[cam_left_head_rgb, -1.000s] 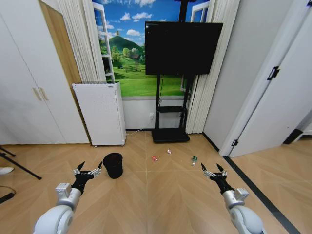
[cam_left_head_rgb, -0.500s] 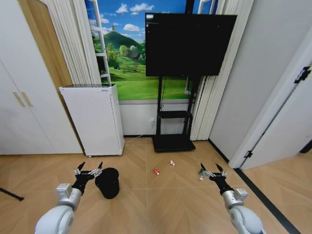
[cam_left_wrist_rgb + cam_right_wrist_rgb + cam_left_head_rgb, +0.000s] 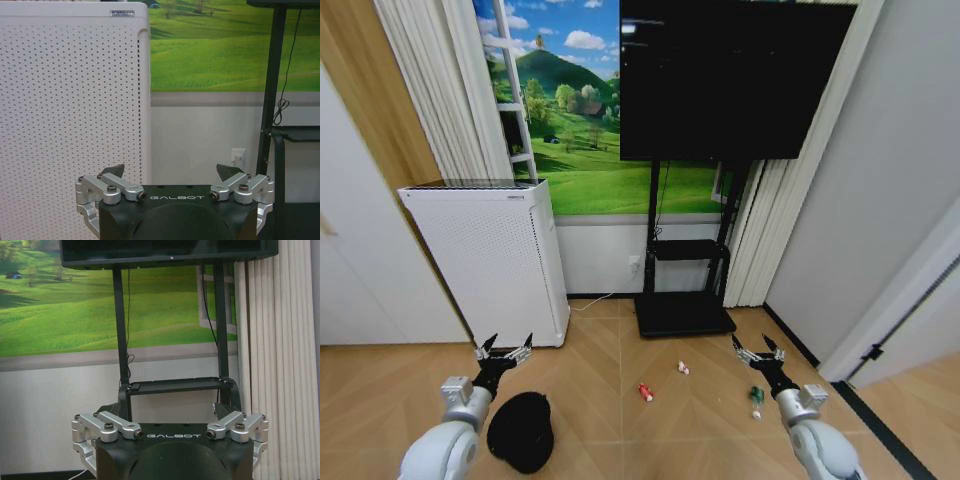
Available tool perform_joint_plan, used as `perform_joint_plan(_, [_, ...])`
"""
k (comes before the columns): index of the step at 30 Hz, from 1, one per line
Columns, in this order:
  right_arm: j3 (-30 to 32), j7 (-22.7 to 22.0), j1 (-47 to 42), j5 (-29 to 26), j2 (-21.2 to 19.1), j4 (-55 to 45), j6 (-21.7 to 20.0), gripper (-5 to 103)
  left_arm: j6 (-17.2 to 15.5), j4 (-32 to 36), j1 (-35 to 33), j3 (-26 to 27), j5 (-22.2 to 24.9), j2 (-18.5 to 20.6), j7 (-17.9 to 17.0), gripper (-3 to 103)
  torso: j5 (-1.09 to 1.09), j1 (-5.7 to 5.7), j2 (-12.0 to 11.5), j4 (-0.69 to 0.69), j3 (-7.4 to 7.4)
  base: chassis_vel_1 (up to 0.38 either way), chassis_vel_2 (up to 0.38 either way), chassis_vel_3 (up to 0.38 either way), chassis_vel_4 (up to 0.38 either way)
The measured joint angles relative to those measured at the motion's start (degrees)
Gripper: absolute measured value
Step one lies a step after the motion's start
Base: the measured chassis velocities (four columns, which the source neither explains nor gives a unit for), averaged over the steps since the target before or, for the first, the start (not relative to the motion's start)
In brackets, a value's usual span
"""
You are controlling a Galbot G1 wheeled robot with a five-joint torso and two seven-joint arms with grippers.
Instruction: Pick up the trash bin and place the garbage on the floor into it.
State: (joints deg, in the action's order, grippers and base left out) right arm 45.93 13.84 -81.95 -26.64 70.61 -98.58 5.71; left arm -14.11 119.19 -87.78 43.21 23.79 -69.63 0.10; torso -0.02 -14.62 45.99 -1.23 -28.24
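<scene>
Trash bin [image 3: 521,431], a small black round mesh basket, sits on the tan herringbone floor [image 3: 620,440] just below the left tool [image 3: 503,352], which is spread open and empty; the right tool [image 3: 756,349], equally released, hovers near the green can [image 3: 756,396]. Approach stage, I judge: next calls for lowering the left tool onto the bin's rim.

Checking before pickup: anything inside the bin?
Cannot tell. In the head view the bin stands on the floor as a dark mass; its inside is not visible. The red can lies on the floor outside it.
</scene>
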Motion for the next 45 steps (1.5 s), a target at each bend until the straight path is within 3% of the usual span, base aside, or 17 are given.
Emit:
perform_joint_plan(10, [-0.21,-0.08,-0.21,-0.12,0.14,0.32,0.34,100,-1.36,-0.06,-0.23,-0.49,-2.48,-0.35,-0.28,100,0.0,0.67,-1.45,-0.01,0.82,-0.109,0.097,0.069,-0.101])
perform_joint_plan(45, [-0.03,-0.33,-0.15,2.72,2.88,0.39,-0.33,100,-0.63,-4.14,1.29,-1.16,-2.82,0.68,2.31,100,0.02,4.66,-11.01,0.01,6.34,0.012,-0.012,-0.011,0.01])
